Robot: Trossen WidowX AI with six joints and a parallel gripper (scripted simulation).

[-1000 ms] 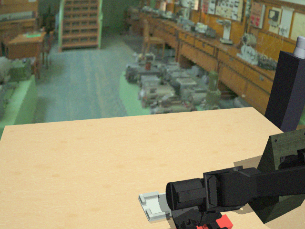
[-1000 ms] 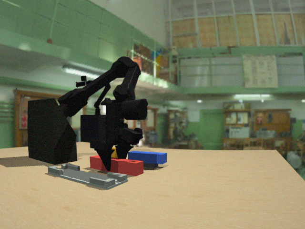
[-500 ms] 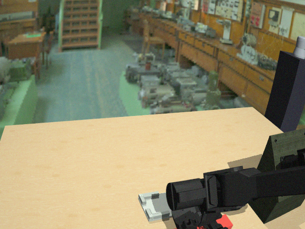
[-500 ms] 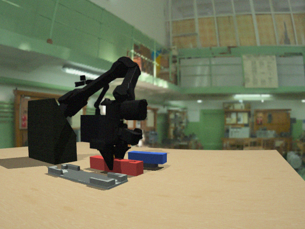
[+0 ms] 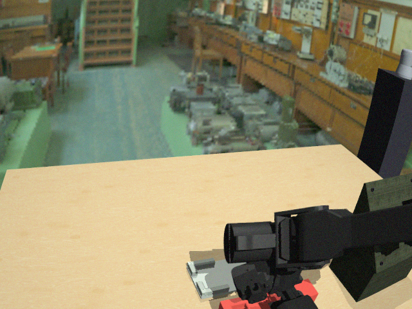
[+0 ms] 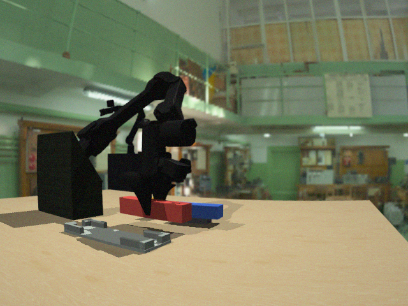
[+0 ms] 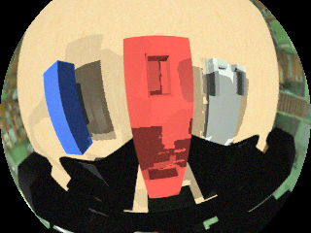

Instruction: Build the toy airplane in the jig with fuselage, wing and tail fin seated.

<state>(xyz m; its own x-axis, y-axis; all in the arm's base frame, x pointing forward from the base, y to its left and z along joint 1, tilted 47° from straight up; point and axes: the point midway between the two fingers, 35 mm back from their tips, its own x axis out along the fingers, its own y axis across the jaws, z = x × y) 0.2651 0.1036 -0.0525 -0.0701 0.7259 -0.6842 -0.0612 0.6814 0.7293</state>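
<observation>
Between the hand's (image 6: 156, 207) (image 7: 162, 155) fingers, unlettered red fuselage (image 5: 308, 288) (image 6: 169, 210) (image 7: 157, 109) sits gripped.

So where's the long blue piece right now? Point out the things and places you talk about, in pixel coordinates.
In the wrist view, the blue piece (image 6: 207, 210) (image 7: 65, 109) lies left of the red block (image 6: 158, 209) (image 7: 157, 112), opposite the grey tray (image 6: 113, 238) (image 7: 225, 107).

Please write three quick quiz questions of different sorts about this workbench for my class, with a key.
1. True or false: the red fuselage is seated in the grey cradle.

2. Which piece is the gripper closed on?
a) blue piece
b) red fuselage
c) grey cradle

3. Fill in: in the wrist view, the piece at the far left is coloured ____.

Key: 1 false; 2 b; 3 blue
</observation>
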